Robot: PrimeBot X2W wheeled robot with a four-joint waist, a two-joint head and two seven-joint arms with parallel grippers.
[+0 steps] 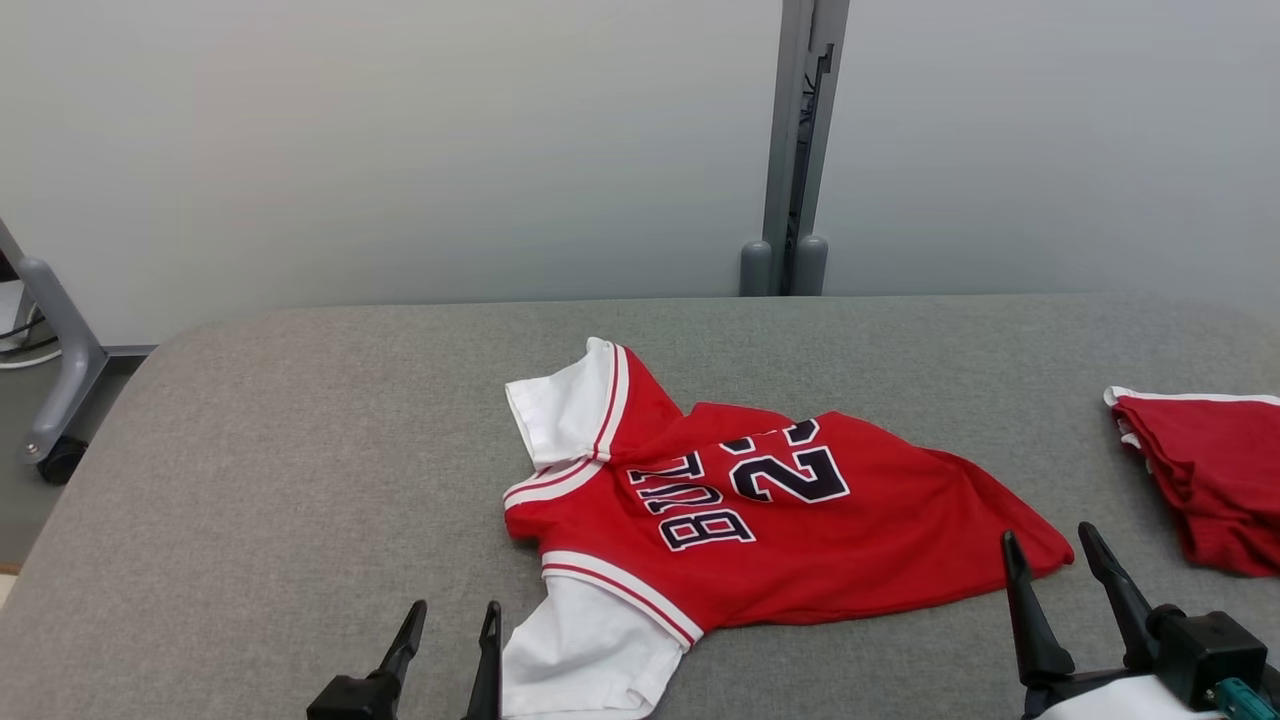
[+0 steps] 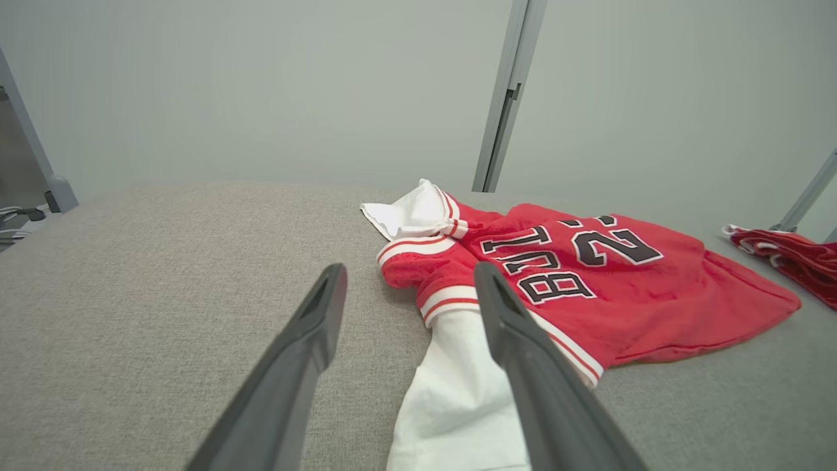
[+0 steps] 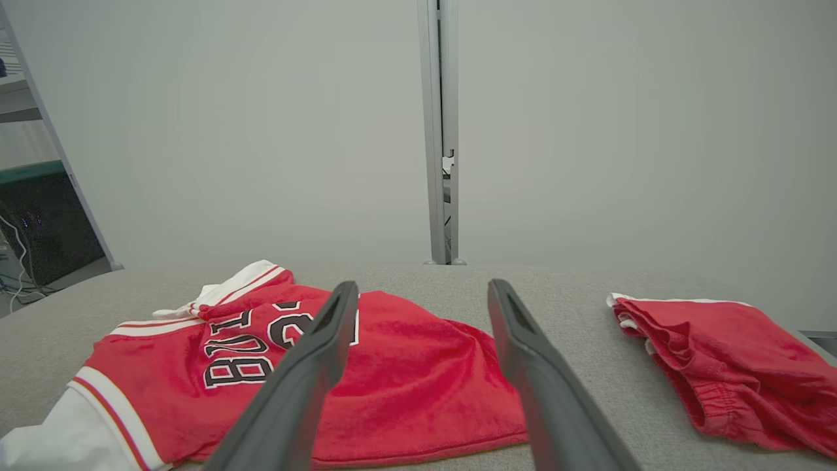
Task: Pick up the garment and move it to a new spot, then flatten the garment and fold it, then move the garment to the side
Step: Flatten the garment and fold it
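Head view puts the red jersey rumpled mid-table, one white sleeve toward seven o'clock. The left gripper at seven and the right gripper at four flank it, jaws spread and empty, seemingly poised for sleeve and hem.

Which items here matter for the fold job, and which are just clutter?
Job: red-and-white cloth jersey; grey fabric table; left gripper and right gripper, both open.
Lying about: bunched red cloth shorts; grey metal wheeled stand leg.
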